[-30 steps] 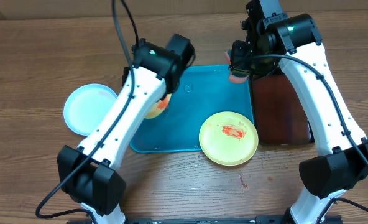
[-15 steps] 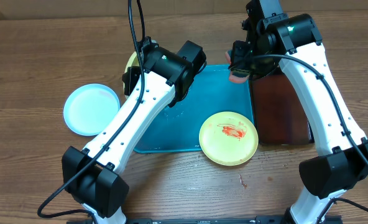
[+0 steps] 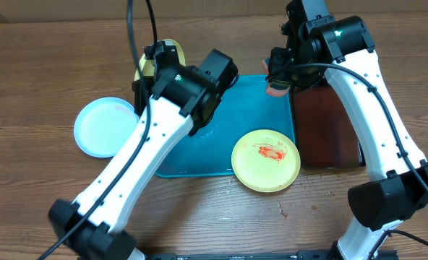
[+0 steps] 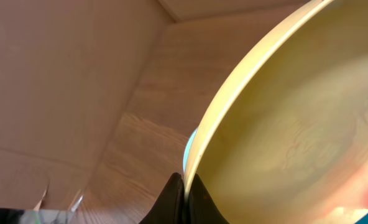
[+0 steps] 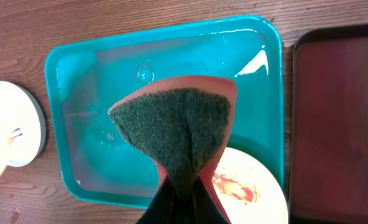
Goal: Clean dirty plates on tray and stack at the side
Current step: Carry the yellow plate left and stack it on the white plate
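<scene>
Likely light, stiff and slippery, the plate (image 4: pixel 283 124) sits rim-pinched in the left hand (image 4: pixel 184 196); the right hand (image 5: pixel 181 202) clamps a sponge (image 5: pixel 171 118).

plates: we count three, smeared yellow plate (image 3: pixel 266 159), lifted yellow plate (image 4: pixel 296 124), pale blue plate (image 3: pixel 102 126)
trays: two, turquoise tray (image 3: pixel 250 101), brown-red tray (image 3: pixel 319 137)
sponge (image 5: pixel 178 118): just one

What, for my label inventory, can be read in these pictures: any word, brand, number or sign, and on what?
No text anywhere: the turquoise tray, the held plate, the smeared plate, the pale blue plate, the sponge and the dark tray carry no words, numbers or signs.
</scene>
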You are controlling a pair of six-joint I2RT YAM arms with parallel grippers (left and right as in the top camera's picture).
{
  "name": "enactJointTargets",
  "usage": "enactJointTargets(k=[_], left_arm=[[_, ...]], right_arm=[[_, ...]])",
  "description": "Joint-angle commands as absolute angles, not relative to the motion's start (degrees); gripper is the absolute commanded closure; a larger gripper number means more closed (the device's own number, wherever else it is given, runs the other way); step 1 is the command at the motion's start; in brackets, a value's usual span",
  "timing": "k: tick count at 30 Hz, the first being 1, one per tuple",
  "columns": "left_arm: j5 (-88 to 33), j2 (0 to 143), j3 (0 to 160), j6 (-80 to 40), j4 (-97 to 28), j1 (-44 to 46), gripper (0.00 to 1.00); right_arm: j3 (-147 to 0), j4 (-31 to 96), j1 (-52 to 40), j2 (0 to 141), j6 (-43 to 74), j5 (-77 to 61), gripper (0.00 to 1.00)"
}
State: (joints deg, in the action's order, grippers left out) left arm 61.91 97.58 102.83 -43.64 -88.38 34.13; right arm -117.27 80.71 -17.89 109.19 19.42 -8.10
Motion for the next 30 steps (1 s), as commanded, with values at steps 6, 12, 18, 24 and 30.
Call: enactJointTargets(k=[6,12,18,24,30], left_arm=[[68.2,90.9,103.3,-45.9,-88.8,38.2,0.96],[69.6,89.4,103.3,-45.9,-89.5,39.8,0.96],[69.6,89.4,103.3,-47.0,-90.0,39.8,0.96],[60.8,89.7,103.3,-50.2,-89.2,37.2,0.96],[48.2,90.7,101.3,-45.6,-87.6,28.8,0.96]], right_arm=[[-118.2,81.0,-17.8,108.1,19.1,-7.5,0.96],[-118.2,81.0,-17.8,108.1,19.1,-7.6,0.96],[-118.2,81.2,-17.8,108.1,19.1,-7.5,0.96],[-118.2,81.1,-17.8,108.1,19.1,-7.5,0.96],[-118.2,81.1,-17.8,108.1,19.1,-7.5,0.96]])
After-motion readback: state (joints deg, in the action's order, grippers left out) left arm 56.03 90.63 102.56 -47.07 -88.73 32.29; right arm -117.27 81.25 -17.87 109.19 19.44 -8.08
